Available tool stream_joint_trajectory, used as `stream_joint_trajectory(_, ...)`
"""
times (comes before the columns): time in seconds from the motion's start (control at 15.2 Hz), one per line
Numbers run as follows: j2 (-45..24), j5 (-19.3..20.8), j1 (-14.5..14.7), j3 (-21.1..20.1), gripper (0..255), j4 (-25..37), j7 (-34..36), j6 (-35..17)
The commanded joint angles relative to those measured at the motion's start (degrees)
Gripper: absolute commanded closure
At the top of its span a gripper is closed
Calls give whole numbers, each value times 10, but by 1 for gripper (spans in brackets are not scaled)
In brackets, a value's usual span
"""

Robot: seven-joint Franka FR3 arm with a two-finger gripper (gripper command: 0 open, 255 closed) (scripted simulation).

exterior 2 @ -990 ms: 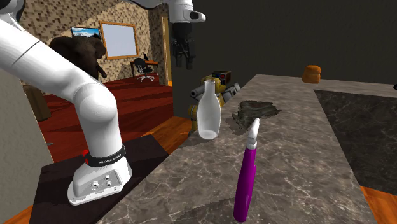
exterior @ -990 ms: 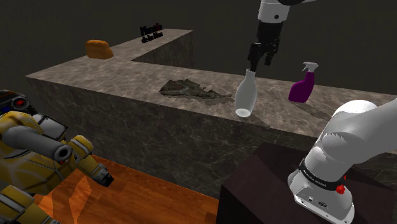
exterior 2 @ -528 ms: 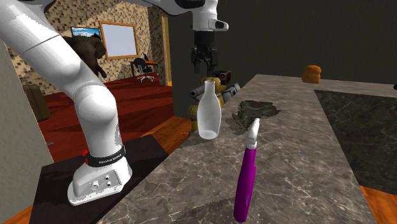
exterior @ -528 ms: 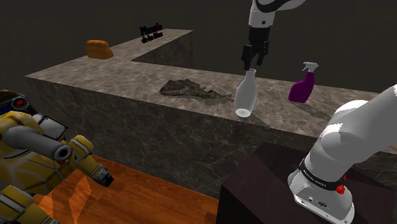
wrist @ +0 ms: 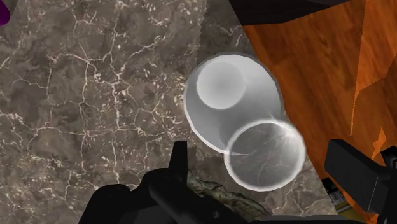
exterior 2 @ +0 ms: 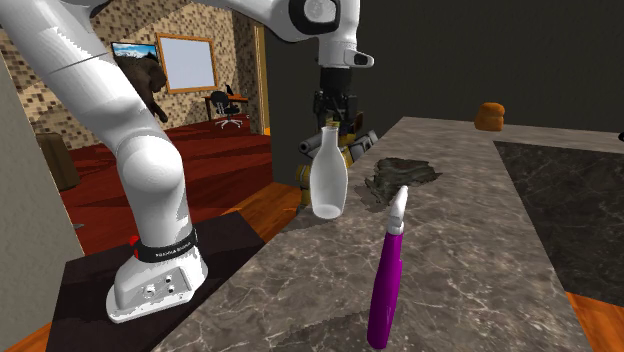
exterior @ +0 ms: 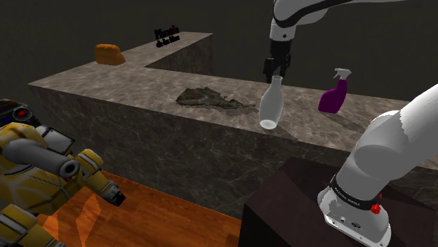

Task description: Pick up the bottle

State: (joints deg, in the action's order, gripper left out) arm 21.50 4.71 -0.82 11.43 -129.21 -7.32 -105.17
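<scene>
Hovering right over the bottle [exterior: 270, 105], the gripper [exterior: 275, 71] has its fingers spread wide. In the wrist view we see the bottle's open mouth lined up between them, neither finger touching it. The bottle is pale, see-through and upright, near the front edge of the grey marble counter [exterior: 140, 91]. In the shoulder view we note a dark patch [exterior: 210, 98] at its 9 o'clock, a purple spray bottle [exterior: 333, 95] at 2 o'clock, and an orange lump [exterior: 109, 54] far off at 10 o'clock.

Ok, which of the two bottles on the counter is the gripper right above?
The pale see-through bottle at the counter edge; the open gripper hangs just over its neck. The purple spray bottle stands apart.
</scene>
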Motion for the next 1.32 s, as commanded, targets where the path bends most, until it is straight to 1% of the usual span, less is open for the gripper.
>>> stream_joint_trajectory(0.0,-2,0,0,1,0,-14,0,-16)
stream_joint_trajectory(0.13,-2,0,0,1,0,-18,0,-21)
stream_joint_trajectory(0.2,-1,1,0,1,255,-20,0,-21)
stream_joint_trajectory(0.79,-2,0,0,1,255,-18,0,-21)
stream_joint_trajectory(1.25,4,-1,1,-2,255,31,0,34)
